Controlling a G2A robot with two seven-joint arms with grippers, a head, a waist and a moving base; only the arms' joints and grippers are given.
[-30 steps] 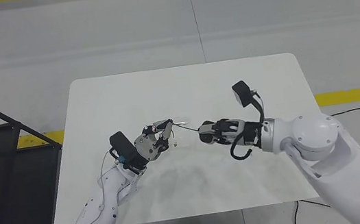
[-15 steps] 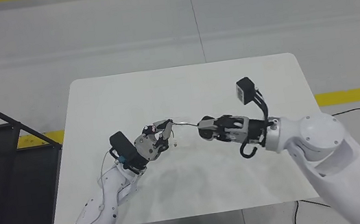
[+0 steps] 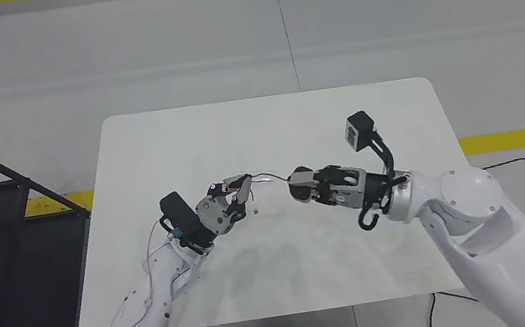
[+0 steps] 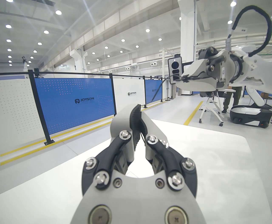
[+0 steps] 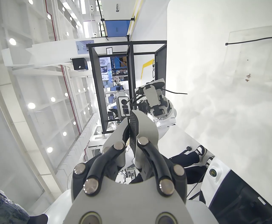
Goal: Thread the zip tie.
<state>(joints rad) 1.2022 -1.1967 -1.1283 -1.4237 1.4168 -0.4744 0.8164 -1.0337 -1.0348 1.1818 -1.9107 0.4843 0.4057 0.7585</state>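
Observation:
A thin black zip tie (image 3: 269, 177) spans the short gap between my two grippers above the middle of the white table (image 3: 337, 118). My left gripper (image 3: 244, 187) is shut on one part of it, and a free end (image 5: 177, 92) sticks out past that gripper (image 5: 148, 88). My right gripper (image 3: 293, 181) is shut on the other end. In the left wrist view the strap (image 4: 158, 89) curves down from the right gripper (image 4: 180, 79) towards my own shut gripper (image 4: 138, 109). The right wrist view shows its shut gripper (image 5: 131, 114) facing the left one.
A second black zip tie (image 5: 248, 41) lies flat on the table, on a clear sheet beyond the grippers. Bare tabletop lies on all sides of the two grippers, with the table edges well away from them.
The right gripper has rolled and risen slightly, and the tie still bridges both. The left arm has stayed still.

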